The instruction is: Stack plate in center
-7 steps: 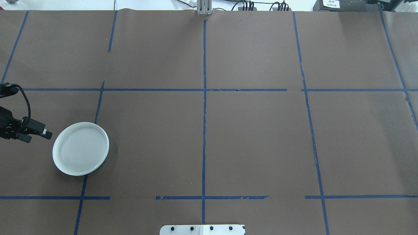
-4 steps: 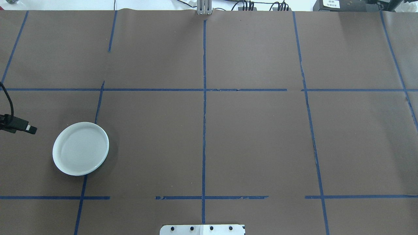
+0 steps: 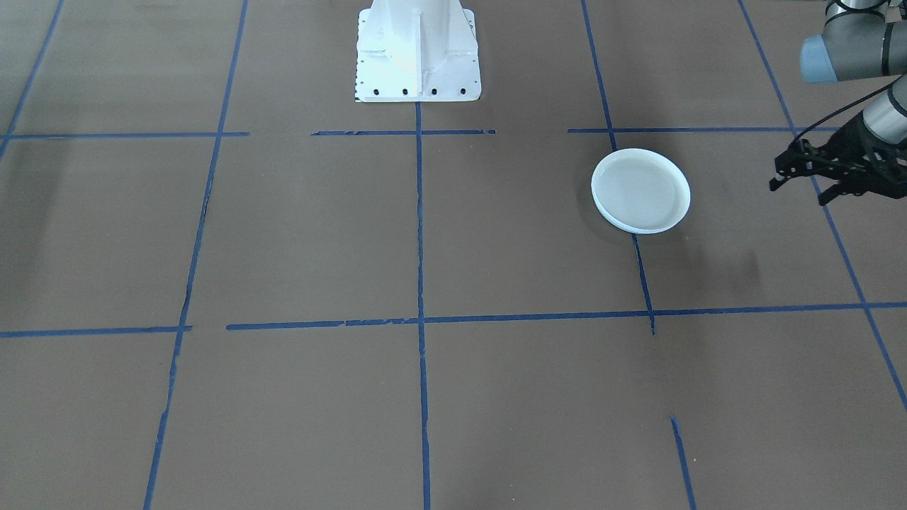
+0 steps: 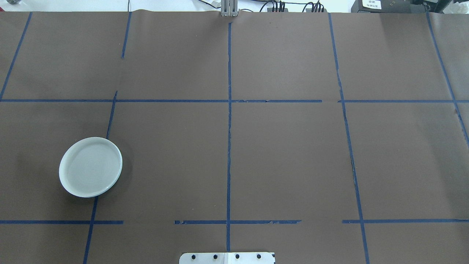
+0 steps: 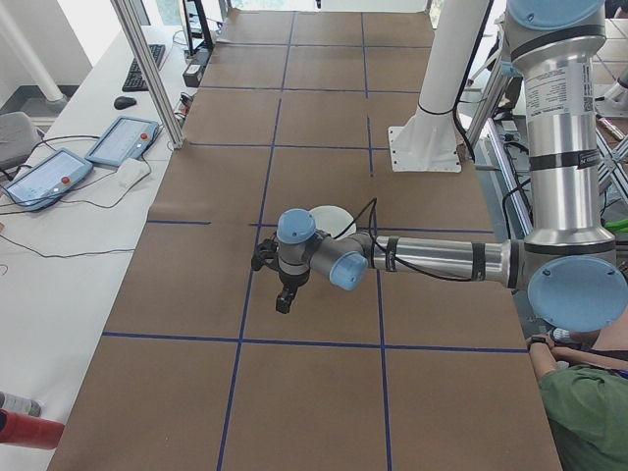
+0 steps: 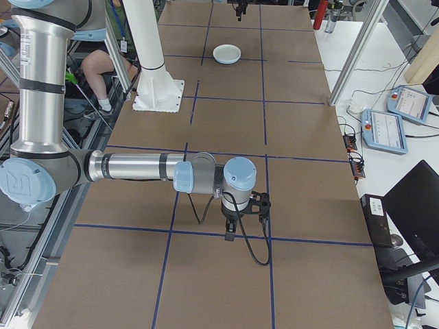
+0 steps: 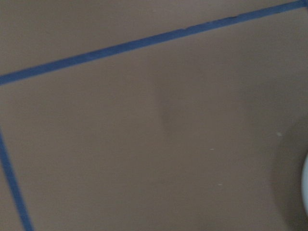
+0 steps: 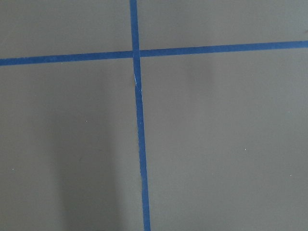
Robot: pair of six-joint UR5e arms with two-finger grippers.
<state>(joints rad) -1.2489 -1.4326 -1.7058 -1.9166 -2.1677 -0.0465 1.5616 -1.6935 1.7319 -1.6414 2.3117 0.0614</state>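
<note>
**Silver arms, blue caps, black grippers**

Both arms were brushed silver tubes with pale blue joint caps and dark bands. The left gripper (image 3: 799,185) was black, skeletal, with a black cable looping behind. The right gripper (image 6: 233,229) matched. A white pedestal (image 3: 417,53) carried black bolts.

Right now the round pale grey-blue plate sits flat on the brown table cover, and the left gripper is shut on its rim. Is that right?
Not quite. The round pale grey-blue plate does sit flat on the brown table cover, but the left gripper is apart from it, off to the side, open and empty. The exterior front-facing view shows the gap between them.
</note>
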